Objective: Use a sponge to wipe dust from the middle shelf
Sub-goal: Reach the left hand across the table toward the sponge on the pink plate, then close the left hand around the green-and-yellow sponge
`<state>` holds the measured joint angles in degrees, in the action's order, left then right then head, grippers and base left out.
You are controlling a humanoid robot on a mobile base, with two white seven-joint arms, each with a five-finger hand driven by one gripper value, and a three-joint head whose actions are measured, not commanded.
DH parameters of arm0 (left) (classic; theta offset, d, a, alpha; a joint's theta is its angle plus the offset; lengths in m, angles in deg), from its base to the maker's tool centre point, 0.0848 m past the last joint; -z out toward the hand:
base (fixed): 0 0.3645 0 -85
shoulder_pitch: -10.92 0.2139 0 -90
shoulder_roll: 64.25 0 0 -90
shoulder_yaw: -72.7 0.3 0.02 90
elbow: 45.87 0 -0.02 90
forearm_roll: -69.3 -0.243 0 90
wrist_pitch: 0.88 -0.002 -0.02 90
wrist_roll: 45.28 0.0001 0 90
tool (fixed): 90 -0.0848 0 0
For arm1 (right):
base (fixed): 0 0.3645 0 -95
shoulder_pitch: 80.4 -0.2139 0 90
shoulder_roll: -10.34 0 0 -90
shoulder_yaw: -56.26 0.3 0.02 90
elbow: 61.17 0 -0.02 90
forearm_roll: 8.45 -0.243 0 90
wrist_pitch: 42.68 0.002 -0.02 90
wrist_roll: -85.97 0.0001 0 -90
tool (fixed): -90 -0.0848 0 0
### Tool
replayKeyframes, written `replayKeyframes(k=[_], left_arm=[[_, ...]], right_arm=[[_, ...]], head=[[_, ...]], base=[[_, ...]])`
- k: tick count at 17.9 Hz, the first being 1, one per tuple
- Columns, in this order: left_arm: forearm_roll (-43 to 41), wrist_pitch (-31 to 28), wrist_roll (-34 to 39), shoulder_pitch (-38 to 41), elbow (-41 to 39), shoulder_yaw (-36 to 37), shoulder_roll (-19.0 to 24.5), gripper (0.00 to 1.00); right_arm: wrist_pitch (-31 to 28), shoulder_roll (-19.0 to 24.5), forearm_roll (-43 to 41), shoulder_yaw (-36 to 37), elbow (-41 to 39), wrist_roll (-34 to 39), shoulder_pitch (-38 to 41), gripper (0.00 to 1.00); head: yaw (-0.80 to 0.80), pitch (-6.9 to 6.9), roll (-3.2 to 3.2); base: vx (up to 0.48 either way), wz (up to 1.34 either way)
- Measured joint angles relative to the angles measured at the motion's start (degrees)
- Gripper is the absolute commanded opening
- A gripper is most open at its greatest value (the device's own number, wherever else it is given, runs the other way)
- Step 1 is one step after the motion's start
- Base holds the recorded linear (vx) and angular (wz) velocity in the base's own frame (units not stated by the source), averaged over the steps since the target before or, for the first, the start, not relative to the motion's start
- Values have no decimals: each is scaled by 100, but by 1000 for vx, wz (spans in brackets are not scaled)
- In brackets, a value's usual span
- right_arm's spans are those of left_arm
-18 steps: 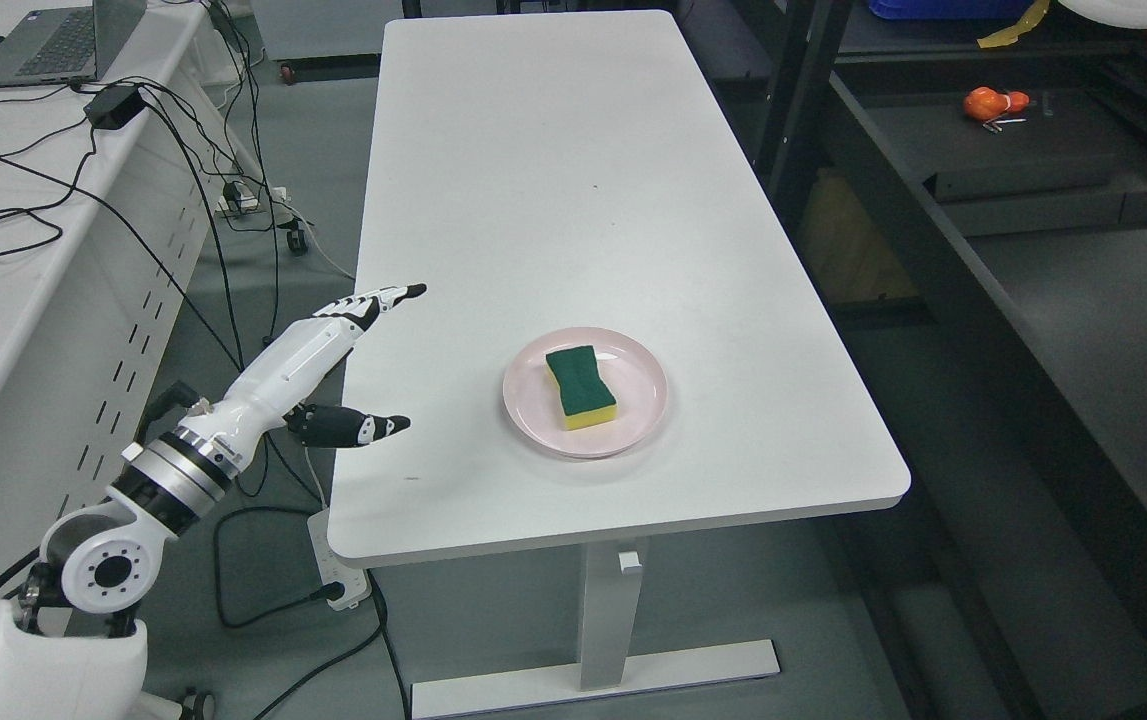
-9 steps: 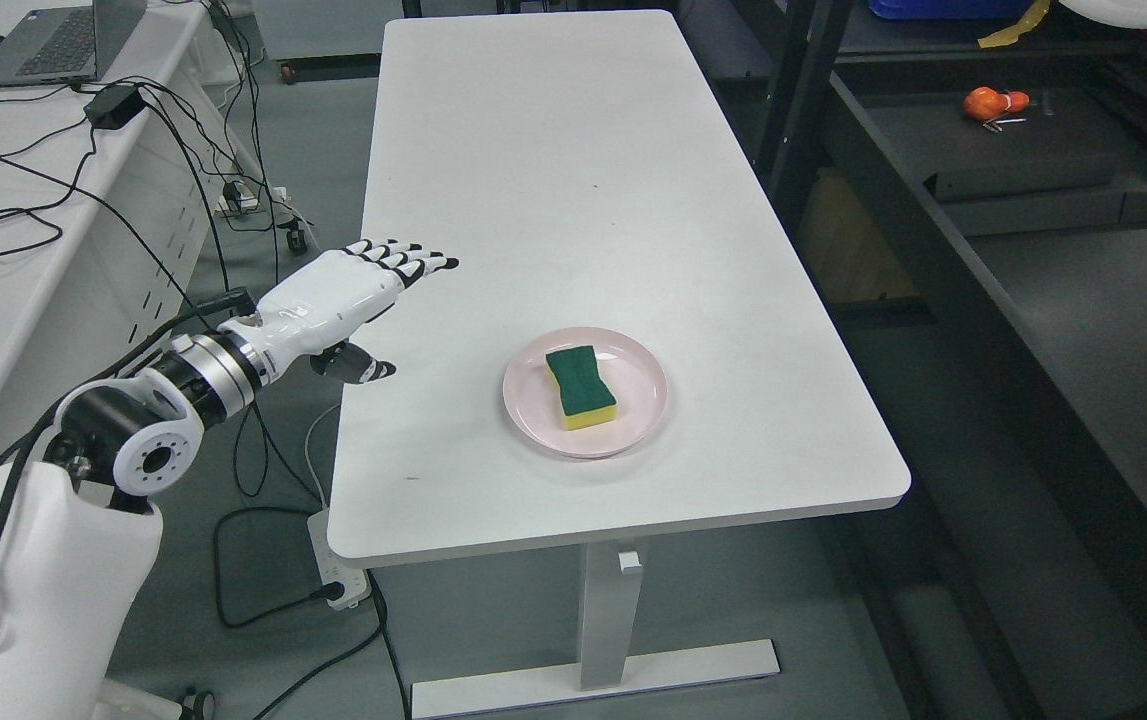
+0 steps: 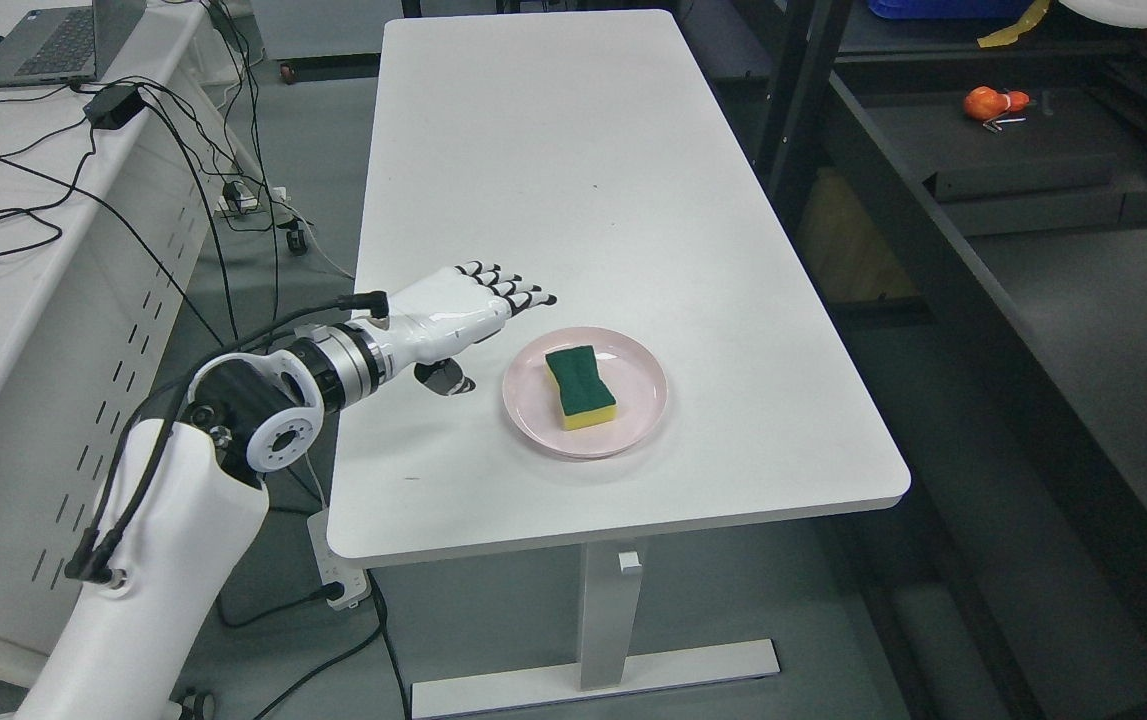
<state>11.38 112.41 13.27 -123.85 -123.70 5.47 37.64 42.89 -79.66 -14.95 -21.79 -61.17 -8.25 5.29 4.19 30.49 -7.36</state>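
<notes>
We note the sponge (image 3: 581, 388), green scouring face up over a yellow foam body, lying flat on the pink plate (image 3: 633, 425) just right of centre and slightly below the middle of the frame, on the white table (image 3: 553, 160). We judge it light, soft and compressible, waisted along its long sides; the rough green top should give friction, and nothing about it looks fragile. We judge the best hold to be across the narrow waist, thumb on one long side and fingers on the other, kept shallow so the fingertips do not drag the plate, which looks smooth and may slide on the tabletop. The left hand (image 3: 463, 318) enters from the lower left of the frame and hovers over the table just left of the plate, apart from both plate and sponge. It is held palm down, fingers (image 3: 518, 293) extended side by side toward the plate, thumb hanging below; it holds nothing. The right hand does not show. The dark shelving (image 3: 1033, 200) occupies the right of the frame, well apart from the hand.
</notes>
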Motion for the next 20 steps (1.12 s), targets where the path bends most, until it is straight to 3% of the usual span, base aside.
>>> replayKeyframes(k=[8, 20], left_arm=[[-628, 38, -6, -359, 353, 988, -354, 97], [-1143, 61, -131, -689, 906, 1473, -563, 91]], right_arm=[[0, 0, 0, 0, 0, 0, 0, 100], [0, 0, 0, 0, 0, 0, 0, 100]], head=[[0, 0, 0], [0, 0, 0]], base=[[3, 0], [39, -24]])
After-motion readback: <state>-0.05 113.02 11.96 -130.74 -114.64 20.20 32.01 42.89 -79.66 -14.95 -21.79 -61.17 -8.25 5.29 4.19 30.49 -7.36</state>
